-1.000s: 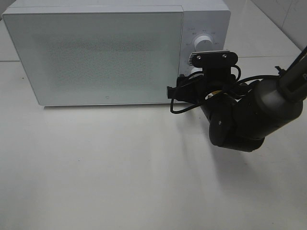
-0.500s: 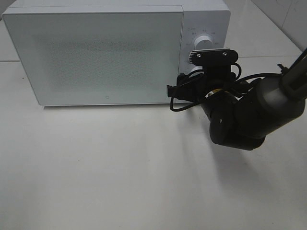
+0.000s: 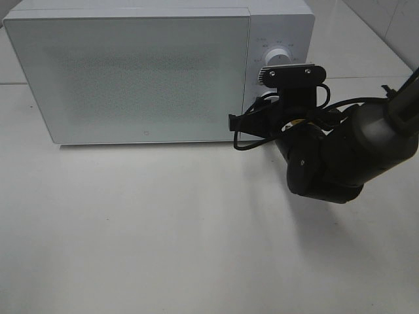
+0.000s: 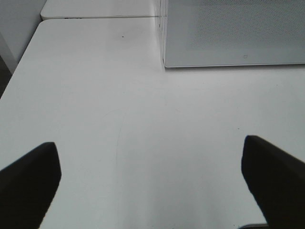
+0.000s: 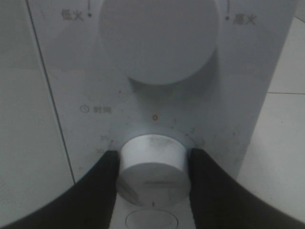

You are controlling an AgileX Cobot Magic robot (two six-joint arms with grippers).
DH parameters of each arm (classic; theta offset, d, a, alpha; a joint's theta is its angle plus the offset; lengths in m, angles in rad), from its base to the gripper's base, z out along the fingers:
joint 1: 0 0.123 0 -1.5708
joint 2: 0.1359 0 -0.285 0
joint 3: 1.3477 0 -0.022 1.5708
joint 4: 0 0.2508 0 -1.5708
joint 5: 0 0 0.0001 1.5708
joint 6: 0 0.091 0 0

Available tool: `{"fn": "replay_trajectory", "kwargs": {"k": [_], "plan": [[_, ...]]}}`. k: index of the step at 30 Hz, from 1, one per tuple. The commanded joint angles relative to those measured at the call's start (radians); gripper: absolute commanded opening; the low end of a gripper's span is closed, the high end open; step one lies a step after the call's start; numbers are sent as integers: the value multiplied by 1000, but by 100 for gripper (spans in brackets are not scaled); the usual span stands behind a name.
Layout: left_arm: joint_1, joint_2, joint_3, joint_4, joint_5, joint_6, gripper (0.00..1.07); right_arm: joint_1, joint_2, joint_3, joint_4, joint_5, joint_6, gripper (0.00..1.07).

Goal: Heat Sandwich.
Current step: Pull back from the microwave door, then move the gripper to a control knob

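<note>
The sandwich is hidden from every view. The white microwave (image 3: 144, 72) stands at the back of the table with its frosted door shut. My right gripper (image 3: 265, 99) is at the control panel on the microwave's right side. In the right wrist view the right gripper (image 5: 152, 162) has a black finger (image 5: 102, 186) pressed against each side of the lower timer knob (image 5: 152, 167), shut on it. My left gripper (image 4: 148, 145) is open over bare table in front of the microwave's (image 4: 233, 33) left corner and holds nothing.
A larger power knob (image 5: 159, 40) sits above the timer knob, and a round button (image 5: 152, 220) sits below it. The white table (image 3: 131, 229) spreads out in front of the microwave. The right arm's dark body (image 3: 340, 157) hangs over the table's right side.
The right gripper's fingers have closed in onto the timer knob, and its wrist has turned slightly. The left gripper has not moved.
</note>
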Motion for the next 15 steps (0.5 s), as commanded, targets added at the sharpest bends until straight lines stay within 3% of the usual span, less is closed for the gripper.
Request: {"fn": "replay_trajectory", "kwargs": {"k": [1, 15], "plan": [[1, -27, 3, 0, -3, -8, 98, -3, -11, -10, -23, 1, -14, 1], [1, -27, 3, 0, -3, -8, 98, -3, -11, -10, -25, -40, 9, 2]]}}
